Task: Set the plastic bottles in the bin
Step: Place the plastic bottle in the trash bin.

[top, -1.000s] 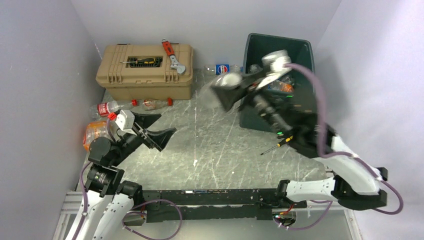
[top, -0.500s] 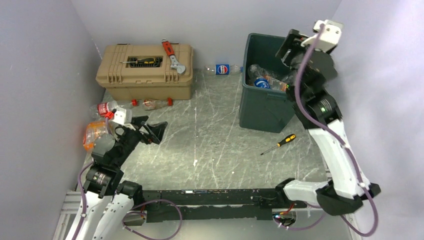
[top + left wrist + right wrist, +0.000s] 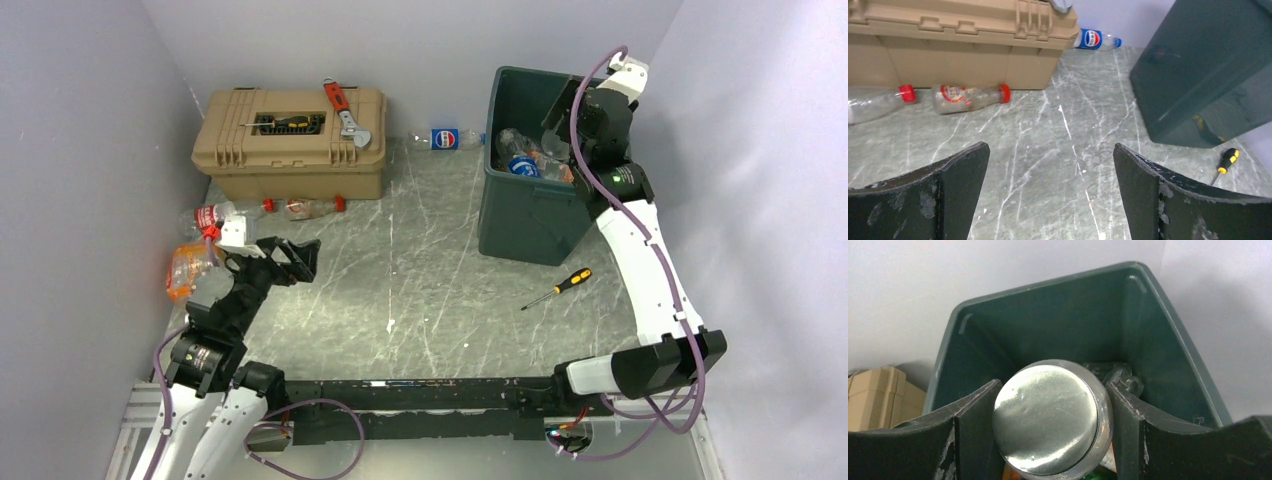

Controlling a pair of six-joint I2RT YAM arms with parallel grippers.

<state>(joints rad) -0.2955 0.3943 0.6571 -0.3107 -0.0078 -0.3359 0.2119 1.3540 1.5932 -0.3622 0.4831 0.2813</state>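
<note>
My right gripper [image 3: 1053, 385] is shut on a clear plastic bottle [image 3: 1048, 415], seen base-on, and holds it over the open top of the dark green bin [image 3: 1048, 315]. In the top view that gripper [image 3: 565, 120] hangs above the bin [image 3: 520, 215], where several bottles [image 3: 520, 155] lie. My left gripper [image 3: 1050, 150] is open and empty above the table near the left side [image 3: 300, 258]. Two red-capped bottles [image 3: 965, 95] [image 3: 873, 100] lie before the toolbox. A blue-labelled bottle [image 3: 446, 138] lies by the back wall. A crushed orange bottle [image 3: 185, 268] lies at the far left.
The tan toolbox [image 3: 290, 145] stands at the back left with a red wrench [image 3: 340, 105] and a screwdriver [image 3: 285, 122] on its lid. A yellow-handled screwdriver [image 3: 565, 283] lies on the table in front of the bin. Walls close in on three sides.
My right arm has swung down and back from in front of the bin to above its opening, carrying the bottle. The left gripper has drawn back slightly to the left.
</note>
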